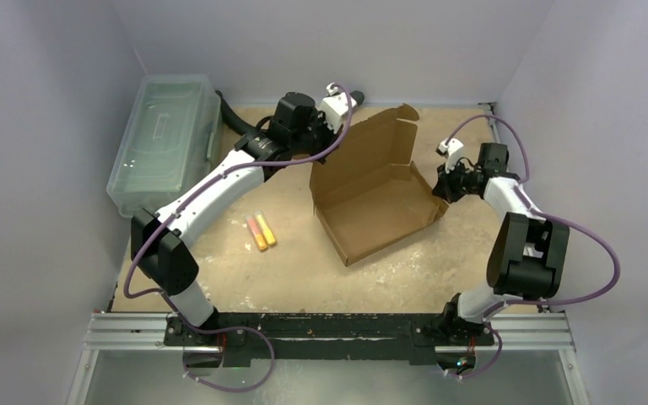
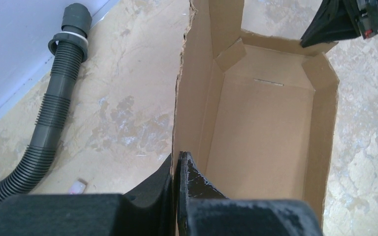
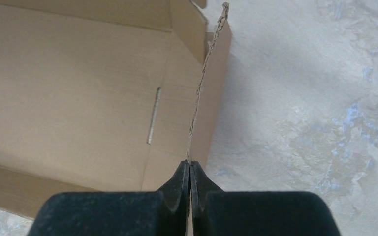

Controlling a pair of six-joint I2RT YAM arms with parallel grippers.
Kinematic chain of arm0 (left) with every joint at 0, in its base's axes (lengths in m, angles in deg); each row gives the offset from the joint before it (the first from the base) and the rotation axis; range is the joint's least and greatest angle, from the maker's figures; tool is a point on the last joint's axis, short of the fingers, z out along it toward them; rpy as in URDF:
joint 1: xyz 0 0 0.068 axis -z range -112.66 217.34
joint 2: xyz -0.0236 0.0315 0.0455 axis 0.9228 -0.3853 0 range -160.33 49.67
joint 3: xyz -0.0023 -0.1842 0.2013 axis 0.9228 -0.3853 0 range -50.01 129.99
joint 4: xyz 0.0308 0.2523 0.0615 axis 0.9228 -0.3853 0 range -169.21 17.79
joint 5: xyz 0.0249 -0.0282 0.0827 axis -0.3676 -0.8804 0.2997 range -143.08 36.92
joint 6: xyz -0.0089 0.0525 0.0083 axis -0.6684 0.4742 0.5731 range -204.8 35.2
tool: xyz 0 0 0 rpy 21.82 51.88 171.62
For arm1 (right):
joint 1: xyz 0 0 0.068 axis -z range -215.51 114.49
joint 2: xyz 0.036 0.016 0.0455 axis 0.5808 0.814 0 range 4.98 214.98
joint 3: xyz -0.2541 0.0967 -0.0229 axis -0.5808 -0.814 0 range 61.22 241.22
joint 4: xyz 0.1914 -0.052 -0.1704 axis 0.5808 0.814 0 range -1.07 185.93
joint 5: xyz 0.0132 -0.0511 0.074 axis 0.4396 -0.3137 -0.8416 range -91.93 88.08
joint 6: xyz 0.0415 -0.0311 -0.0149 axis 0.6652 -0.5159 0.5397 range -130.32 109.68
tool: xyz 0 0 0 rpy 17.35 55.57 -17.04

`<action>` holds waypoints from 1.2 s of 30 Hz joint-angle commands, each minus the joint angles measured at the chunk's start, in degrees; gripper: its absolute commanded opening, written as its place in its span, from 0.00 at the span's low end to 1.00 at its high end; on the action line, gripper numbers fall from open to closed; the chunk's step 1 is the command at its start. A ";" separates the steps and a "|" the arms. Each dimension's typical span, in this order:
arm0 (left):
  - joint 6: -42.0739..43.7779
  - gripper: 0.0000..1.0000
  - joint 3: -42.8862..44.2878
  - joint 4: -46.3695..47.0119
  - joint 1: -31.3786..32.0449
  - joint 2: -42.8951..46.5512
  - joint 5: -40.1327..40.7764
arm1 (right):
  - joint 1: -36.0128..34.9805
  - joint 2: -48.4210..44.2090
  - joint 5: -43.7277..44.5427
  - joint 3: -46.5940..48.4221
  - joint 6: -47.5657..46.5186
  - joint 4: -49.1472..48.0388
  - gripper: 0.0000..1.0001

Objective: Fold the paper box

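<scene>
walls of the paper box (image 1: 377, 202) pinched: left gripper (image 2: 178, 162) closed on its eleven o'clock edge, right gripper (image 3: 190, 167) on three o'clock; open table (image 1: 304, 270) at six.

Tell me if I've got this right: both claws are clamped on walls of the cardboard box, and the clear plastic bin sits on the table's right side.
Not quite. The clear plastic bin sits on the table's left side, as the top view shows. The rest holds: the left claw and right claw are each clamped on a wall of the cardboard box.
</scene>
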 commanded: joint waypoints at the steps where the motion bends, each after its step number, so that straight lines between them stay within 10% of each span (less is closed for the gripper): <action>1: -5.13 0.00 1.30 4.72 0.16 -0.44 1.48 | -3.12 -4.31 -0.18 -1.92 -3.84 -0.63 0.00; 29: -12.75 0.00 -11.36 17.51 -2.28 6.75 -2.88 | -7.67 -3.79 2.83 0.34 -7.68 5.61 0.00; 36: -10.47 0.00 -10.31 15.23 -2.34 5.75 -5.68 | -7.29 -4.23 9.96 0.69 4.24 -1.82 0.00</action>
